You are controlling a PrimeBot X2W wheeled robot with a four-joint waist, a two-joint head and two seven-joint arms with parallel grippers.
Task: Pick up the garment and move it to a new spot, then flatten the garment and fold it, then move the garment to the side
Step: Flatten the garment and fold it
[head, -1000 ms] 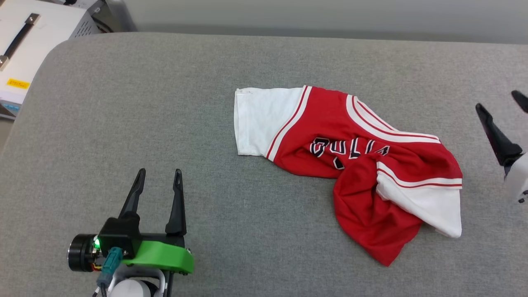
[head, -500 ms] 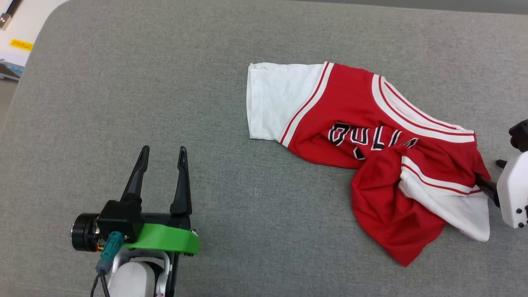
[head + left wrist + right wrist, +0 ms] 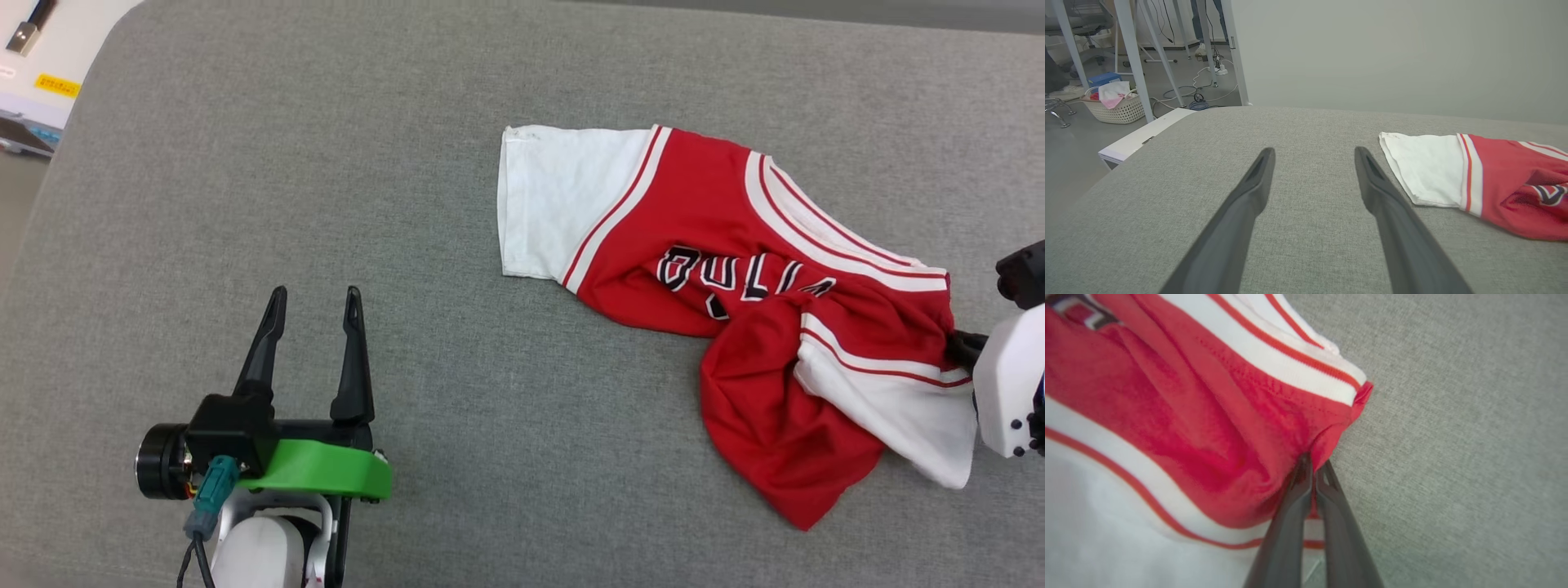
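The garment [image 3: 718, 253], a red jersey T-shirt with white sleeves and striped trim, lies crumpled on the grey padded table [image 3: 449, 204], right of centre. In the left wrist view its white sleeve and red body [image 3: 1457, 171] lie to the right of the fingers. My right gripper [image 3: 957, 343] is at the garment's right edge, and the right wrist view shows that gripper [image 3: 1312, 463] shut on a fold of red cloth [image 3: 1208, 416]. My left gripper [image 3: 314, 302] hovers open over bare table at the lower left, well clear of the garment.
A white box [image 3: 45, 57] sits past the table's far-left corner. The left wrist view shows the floor beyond the table with metal legs [image 3: 1133, 53], cables and a white basket [image 3: 1114, 108] of laundry. A pale wall rises behind the table.
My right gripper came in from the right edge to the garment's right side and shut on the red cloth. The head camera tilted down. The left gripper stayed open.
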